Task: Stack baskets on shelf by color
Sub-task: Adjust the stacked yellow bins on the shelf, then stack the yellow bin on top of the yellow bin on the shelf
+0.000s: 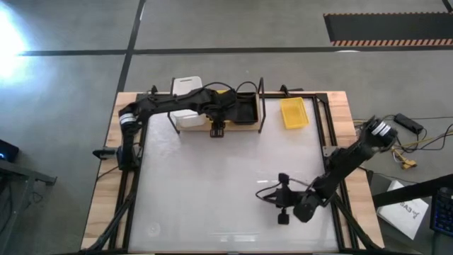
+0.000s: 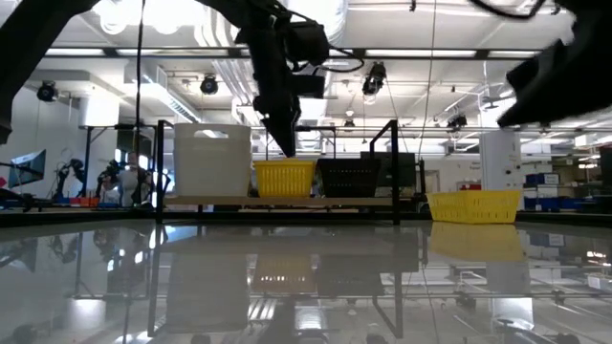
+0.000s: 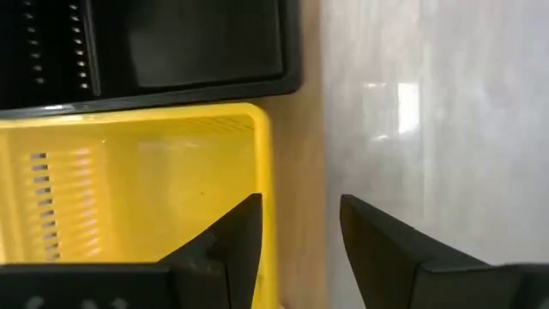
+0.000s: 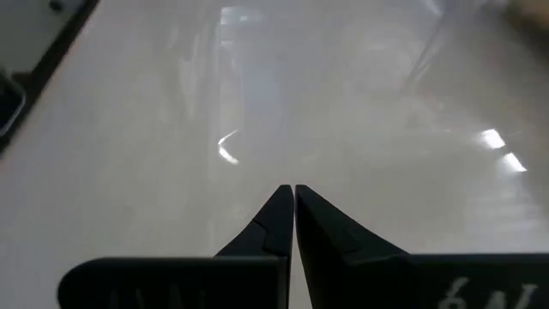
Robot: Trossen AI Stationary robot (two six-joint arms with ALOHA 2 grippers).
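Observation:
The shelf stands at the table's far side. It holds a white stack of baskets at its left end, a yellow basket in the middle and a black basket at its right end. Another yellow basket rests on the table to the right of the shelf. My left gripper is open, pointing down just above the shelf's yellow basket. One finger is over the inside of the basket's near wall, the other over the tabletop just past the plank. My right gripper is shut and empty over the table's near right part.
The shelf's black wire uprights stand at its ends. My left arm lies across the white baskets. A black frame runs along the table's right edge. The open white tabletop lies between the shelf and the near edge.

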